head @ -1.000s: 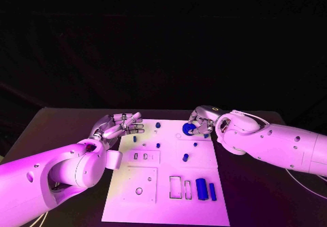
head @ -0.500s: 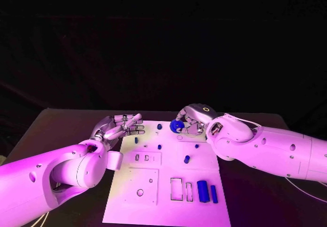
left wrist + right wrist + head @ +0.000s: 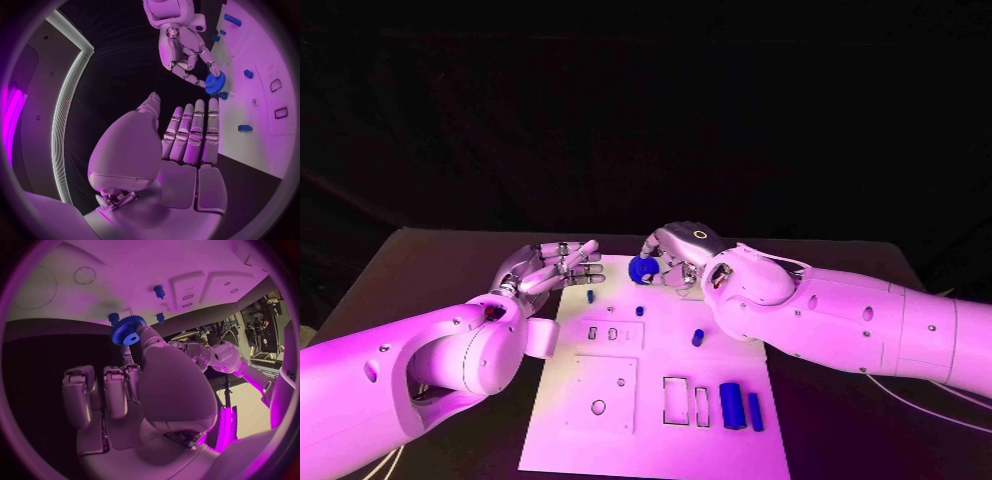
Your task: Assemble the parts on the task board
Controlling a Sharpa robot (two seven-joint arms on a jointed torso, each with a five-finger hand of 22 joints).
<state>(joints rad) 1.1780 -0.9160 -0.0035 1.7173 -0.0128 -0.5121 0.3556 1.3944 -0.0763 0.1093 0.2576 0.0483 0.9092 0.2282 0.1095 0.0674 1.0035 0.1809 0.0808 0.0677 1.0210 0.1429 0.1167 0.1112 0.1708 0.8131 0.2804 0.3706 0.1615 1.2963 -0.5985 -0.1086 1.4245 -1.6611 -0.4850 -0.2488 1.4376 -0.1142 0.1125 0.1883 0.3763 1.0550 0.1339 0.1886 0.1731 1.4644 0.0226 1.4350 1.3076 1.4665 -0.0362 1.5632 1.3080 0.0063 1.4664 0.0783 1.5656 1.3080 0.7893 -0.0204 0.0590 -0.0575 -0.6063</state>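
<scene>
My right hand (image 3: 675, 258) pinches a blue gear (image 3: 643, 268) just above the far edge of the white task board (image 3: 653, 440). In the right wrist view the gear (image 3: 127, 331) sits at the fingertips of that hand (image 3: 150, 385), close to two short blue pegs (image 3: 114, 317) standing in the board (image 3: 125, 265). My left hand (image 3: 555, 264) hovers at the board's far left corner, fingers straight and apart, holding nothing. The left wrist view shows its flat palm (image 3: 187, 150) facing the right hand (image 3: 184, 50) and the gear (image 3: 215, 82).
Blue pegs stand on the board (image 3: 590, 296), (image 3: 640, 311), (image 3: 698, 338). Two long blue bars (image 3: 728, 401) lie near the front right beside two upright rectangular slots (image 3: 675, 400). Smaller recesses and a round hole (image 3: 599, 407) mark the left half.
My right hand has carried the gear leftward along the board's far edge, closer to the left hand. The left hand has stayed put.
</scene>
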